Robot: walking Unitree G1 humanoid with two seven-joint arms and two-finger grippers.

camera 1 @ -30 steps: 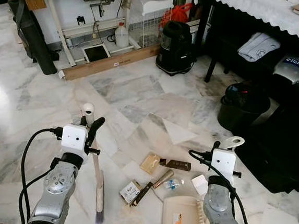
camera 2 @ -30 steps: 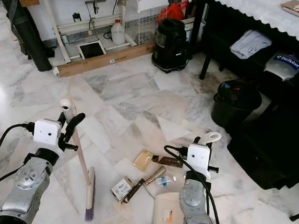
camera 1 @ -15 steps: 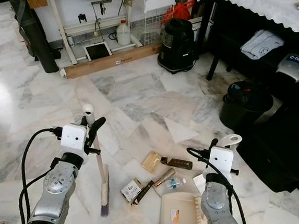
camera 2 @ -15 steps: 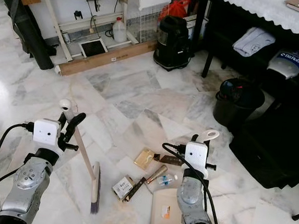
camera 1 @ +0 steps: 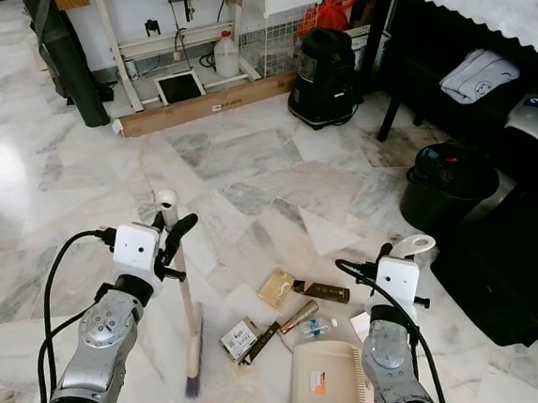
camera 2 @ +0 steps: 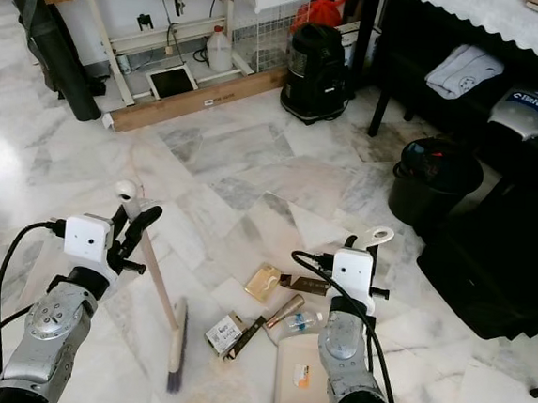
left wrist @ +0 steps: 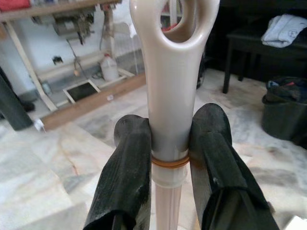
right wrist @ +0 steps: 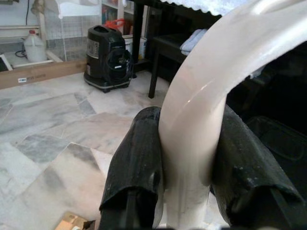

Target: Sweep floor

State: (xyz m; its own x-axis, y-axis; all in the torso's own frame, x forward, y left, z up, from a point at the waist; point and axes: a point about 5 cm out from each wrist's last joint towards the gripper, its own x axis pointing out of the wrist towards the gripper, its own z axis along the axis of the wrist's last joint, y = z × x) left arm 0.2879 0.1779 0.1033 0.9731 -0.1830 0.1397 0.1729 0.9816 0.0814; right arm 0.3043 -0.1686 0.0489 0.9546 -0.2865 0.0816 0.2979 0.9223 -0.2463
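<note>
Since the earlier frames the broom head [camera 1: 195, 350] has been moved only slightly toward the litter; it lies just left of the small carton [camera 1: 237, 338], much as it did a second ago. The dustpan [camera 1: 325, 397] has been kept at about the same spot.

Left claw [left wrist: 167, 143]: closed on the cream broom handle [left wrist: 168, 105], just below the hanging loop at its top; a brown band on the handle is seen between the fingers [left wrist: 125, 177]. From the claw the handle is angled down and to the right, with the bristles on the marble floor [camera 1: 244, 162] below and right of the claw.

Right claw [right wrist: 189, 158]: closed on the cream dustpan handle [right wrist: 201, 100], both fingers [right wrist: 134, 163] pressed against it. The pan is laid flat on the floor directly below the claw, its open edge toward the litter.

The litter is grouped between the two claws: the carton, a dark stick-like piece [camera 1: 258, 344], a brown tube [camera 1: 298, 316], a tan packet [camera 1: 276, 288], a dark wrapper [camera 1: 321, 291] and a small clear bottle [camera 1: 311, 330], the last touching the dustpan's front edge.

A black vacuum [camera 1: 324, 67] and a black bucket [camera 1: 446, 187] are stood further back.
</note>
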